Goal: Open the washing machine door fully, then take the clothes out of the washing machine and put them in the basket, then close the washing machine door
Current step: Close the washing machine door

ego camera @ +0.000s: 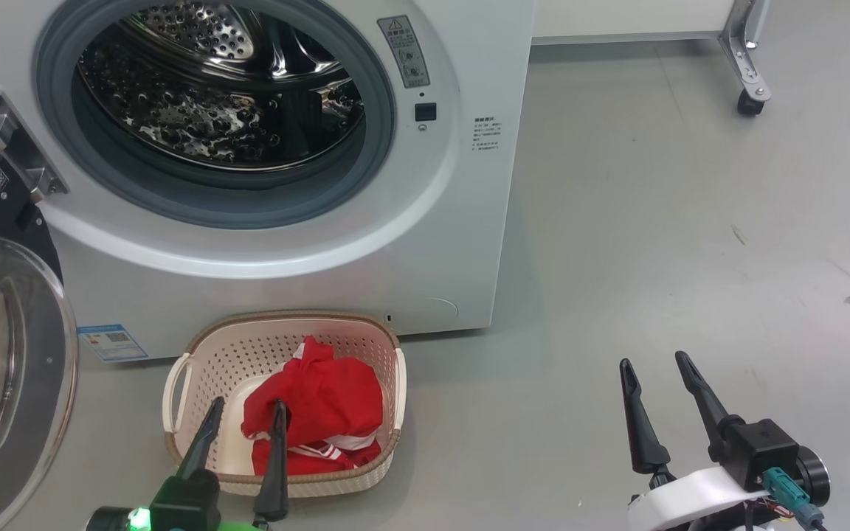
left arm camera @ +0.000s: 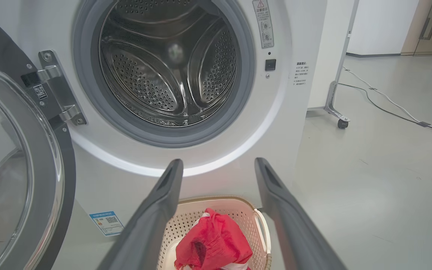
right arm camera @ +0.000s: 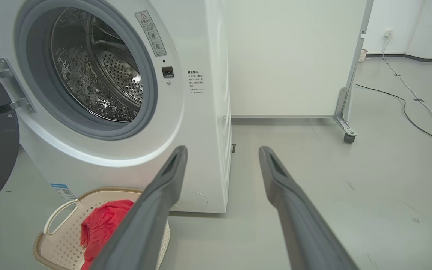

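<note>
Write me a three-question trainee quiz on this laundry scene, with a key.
1. True or false: the clothes lie in the basket.
2. The washing machine door is: A shut, B swung open, C missing.
3. Fill in: the left gripper and the right gripper both stand ____, holding nothing.
Key: 1 true; 2 B; 3 open.

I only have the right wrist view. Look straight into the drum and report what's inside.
Observer: The left wrist view faces the washing machine head-on: its drum is bare perforated steel right to the back wall.
Operator: Now locate the left gripper.
Observer: In the head view the left gripper hangs open above the basket, holding nothing.
</note>
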Controlling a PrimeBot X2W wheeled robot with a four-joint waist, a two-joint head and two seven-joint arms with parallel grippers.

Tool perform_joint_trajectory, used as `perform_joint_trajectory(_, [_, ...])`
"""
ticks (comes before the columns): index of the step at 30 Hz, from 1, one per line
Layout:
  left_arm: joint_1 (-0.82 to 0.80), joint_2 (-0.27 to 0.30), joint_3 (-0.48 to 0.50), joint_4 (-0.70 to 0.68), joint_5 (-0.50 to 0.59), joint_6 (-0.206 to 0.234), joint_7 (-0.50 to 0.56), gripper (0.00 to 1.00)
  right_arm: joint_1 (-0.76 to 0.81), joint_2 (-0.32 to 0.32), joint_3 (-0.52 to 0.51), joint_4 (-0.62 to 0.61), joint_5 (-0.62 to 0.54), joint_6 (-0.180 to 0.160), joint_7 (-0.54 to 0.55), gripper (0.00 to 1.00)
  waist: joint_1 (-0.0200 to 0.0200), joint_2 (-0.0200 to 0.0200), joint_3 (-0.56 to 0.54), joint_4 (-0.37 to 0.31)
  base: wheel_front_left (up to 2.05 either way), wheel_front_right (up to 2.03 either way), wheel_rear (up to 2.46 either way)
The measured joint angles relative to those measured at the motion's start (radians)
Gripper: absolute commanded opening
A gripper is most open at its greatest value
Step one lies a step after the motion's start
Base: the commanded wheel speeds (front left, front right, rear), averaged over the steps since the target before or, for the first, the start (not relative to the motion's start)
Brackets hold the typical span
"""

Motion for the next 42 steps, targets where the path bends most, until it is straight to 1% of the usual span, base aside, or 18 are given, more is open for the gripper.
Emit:
perform_joint_trajectory(18, [0.011,0.001,-0.006,-0.018,0.008,0.0,0.005,1.0,0.0,0.0,0.0,0.0,0.0,-0.001,0.0,1.0,0.0,0.0,-0.002,-0.001,-0.64,0.64,0.0])
perform_joint_trajectory(25, [0.013,0.002,-0.006,-0.025,0.008,0.001,0.008,1.0,0.0,0.0,-0.002,0.0,0.0,-0.002,0.0,1.0,0.0,0.0,-0.002,-0.002,-0.1,0.1,0.0])
perform_joint_trajectory(27, [0.013,0.002,-0.006,-0.027,0.008,0.002,0.009,1.0,0.0,0.0,-0.002,0.0,0.0,-0.008,0.0,1.0,0.0,0.0,-0.002,-0.002,0.0,0.0,0.0])
perform_joint_trajectory(42, [0.013,0.002,-0.007,-0.044,0.017,0.003,0.016,1.0,0.0,0.0,-0.008,-0.012,0.0,-0.009,0.0,1.0,0.0,0.0,0.019,0.005,0.0,0.0,0.0])
